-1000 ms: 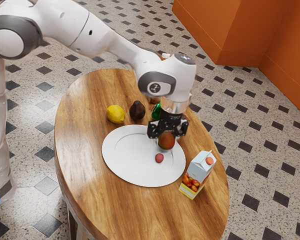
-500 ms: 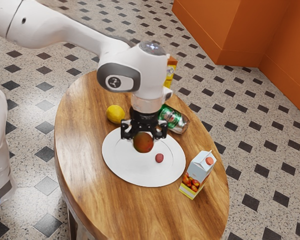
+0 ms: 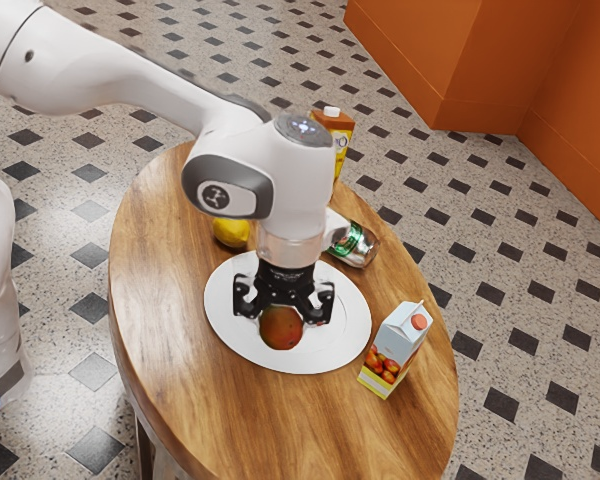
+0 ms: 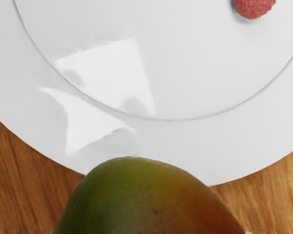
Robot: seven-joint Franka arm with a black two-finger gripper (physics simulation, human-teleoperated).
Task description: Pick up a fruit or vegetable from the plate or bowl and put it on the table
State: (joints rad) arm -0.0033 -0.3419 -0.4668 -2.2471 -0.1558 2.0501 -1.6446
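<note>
The jaws point downward and are clamped on a smooth-skinned mango (image 3: 280, 328), mottled green, orange and red, one side of the jaws to each flank. A grip across the body suits so round a fruit, since pressure from two opposite sides should keep it from rolling out; its lower part hangs exposed beneath the jaws, which should let it meet a surface first when set down.

Under the jaws is the round, glossy white plate (image 3: 346, 342). The mango appears to be held above it rather than resting on it, though the exact gap is hard to judge. Seen from the hand, the fruit overlaps the plate's rim, with the brown wooden table (image 3: 165, 310) showing just past it, so the carry seems aimed at getting clear of the rim before lowering. A small, bumpy pinkish-red berry (image 4: 254, 6) sits on the plate beside the jaws, apart from the mango.

The white carton with an orange cap and fruit print (image 3: 395, 350) stands off to one side of the jaws, towards the exterior view's right. Behind the jaws are the yellow lemon (image 3: 232, 233) and a green-and-clear shiny container (image 3: 354, 245) on its side. Bare wood on the near side of the jaws therefore looks the safer landing spot. The task is perhaps over half done: what remains is to pass the rim, lower and release gently, as a round fruit may roll.
</note>
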